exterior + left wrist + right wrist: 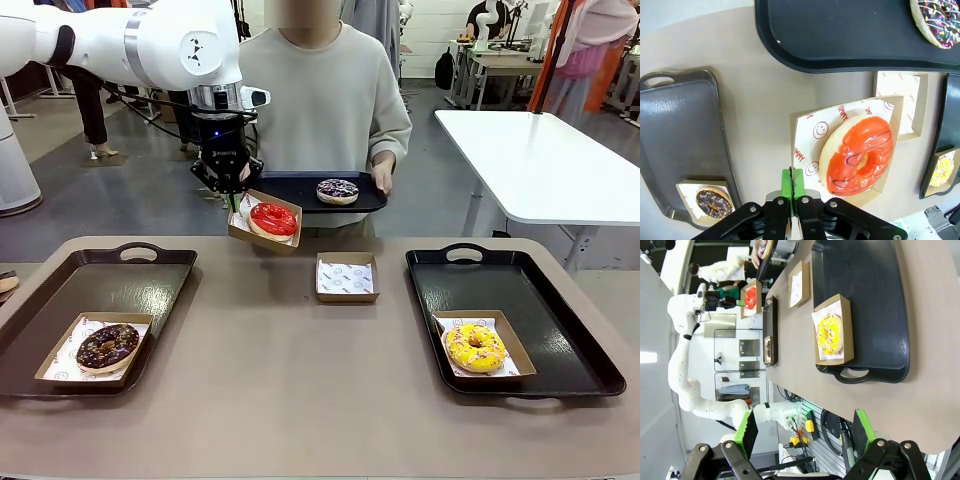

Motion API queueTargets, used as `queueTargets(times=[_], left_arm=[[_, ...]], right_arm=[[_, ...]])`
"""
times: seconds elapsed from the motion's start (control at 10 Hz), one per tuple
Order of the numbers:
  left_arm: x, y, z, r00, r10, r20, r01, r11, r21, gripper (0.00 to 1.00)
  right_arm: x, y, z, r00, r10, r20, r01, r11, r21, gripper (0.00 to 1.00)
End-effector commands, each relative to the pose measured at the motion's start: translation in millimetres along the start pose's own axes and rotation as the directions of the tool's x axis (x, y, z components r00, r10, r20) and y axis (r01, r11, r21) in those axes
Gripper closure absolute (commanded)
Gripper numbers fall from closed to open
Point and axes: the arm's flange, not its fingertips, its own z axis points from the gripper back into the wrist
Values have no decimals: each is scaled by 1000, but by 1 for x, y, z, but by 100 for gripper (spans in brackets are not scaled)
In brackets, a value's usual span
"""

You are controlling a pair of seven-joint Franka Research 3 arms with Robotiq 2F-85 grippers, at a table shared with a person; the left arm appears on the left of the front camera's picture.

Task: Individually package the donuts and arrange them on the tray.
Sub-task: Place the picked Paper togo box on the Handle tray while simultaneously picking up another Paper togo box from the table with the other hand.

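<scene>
My left gripper hangs above the table's far edge, shut on the rim of a cardboard box that holds the red donut. Across the table a person holds up a black tray carrying the purple sprinkled donut. The chocolate donut sits boxed on the left tray. On the right tray the yellow donut lies in its box. My right gripper is open, off the table's side with nothing between its fingers.
An empty paper-lined box rests at the table's middle far side, just below the held tray. A white table stands behind on the right. Bare tabletop spreads between the two trays.
</scene>
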Motion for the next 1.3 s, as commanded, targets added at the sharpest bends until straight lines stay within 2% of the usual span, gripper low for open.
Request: queueTargets(times=[0.0,0.2,0.5,0.6,0.9,1.2], left_arm=[[-2,45,16,999,-33,-23,31,994,-101,99],[-9,91,19,999,-23,-43,17,988,-150,99],[-28,159,18,999,-5,-44,-2,989,-151,99],[-31,180,15,999,4,-50,-11,990,-141,99],[-37,227,1,996,63,-64,-67,996,-61,99],[-39,249,-11,996,89,-26,-90,995,-32,99]], right_arm=[[36,38,-30,999,5,46,-3,999,-54,0],[87,81,-72,998,-4,66,12,993,-120,0],[126,143,-165,1000,30,-6,-31,973,-227,0],[133,162,-195,998,67,-6,-66,962,-266,0],[135,197,-290,975,219,-34,-212,877,-430,0],[126,205,-354,941,332,-64,-319,809,-494,0]])
